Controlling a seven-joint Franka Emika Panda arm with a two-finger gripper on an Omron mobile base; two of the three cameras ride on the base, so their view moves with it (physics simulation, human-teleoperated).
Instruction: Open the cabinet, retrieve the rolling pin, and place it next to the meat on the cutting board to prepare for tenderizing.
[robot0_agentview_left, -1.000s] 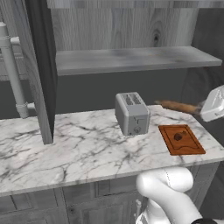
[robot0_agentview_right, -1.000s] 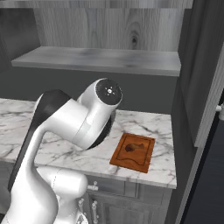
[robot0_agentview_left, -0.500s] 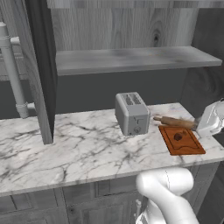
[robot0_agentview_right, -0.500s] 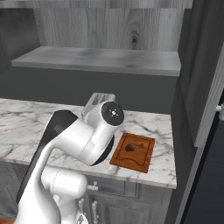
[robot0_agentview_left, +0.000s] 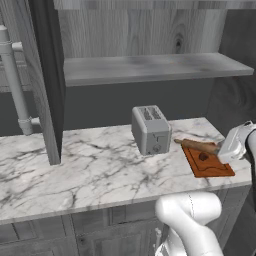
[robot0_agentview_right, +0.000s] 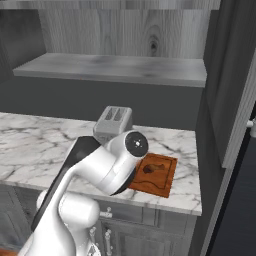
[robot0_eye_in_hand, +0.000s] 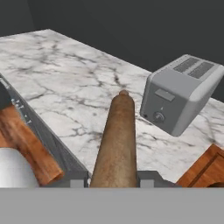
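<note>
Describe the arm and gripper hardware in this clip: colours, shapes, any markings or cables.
The arm is a glossy white Franka-style body of rounded, tubular links, with dark grey to black sections at the joints and a round dark cap with a small pale centre on one joint. The hand is a white blocky housing, and the gripper ends in small dark grey fingertips. No cables or lettering are visible.

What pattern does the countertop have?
The countertop is white marble with grey veins, clearest in the left base view.
</note>
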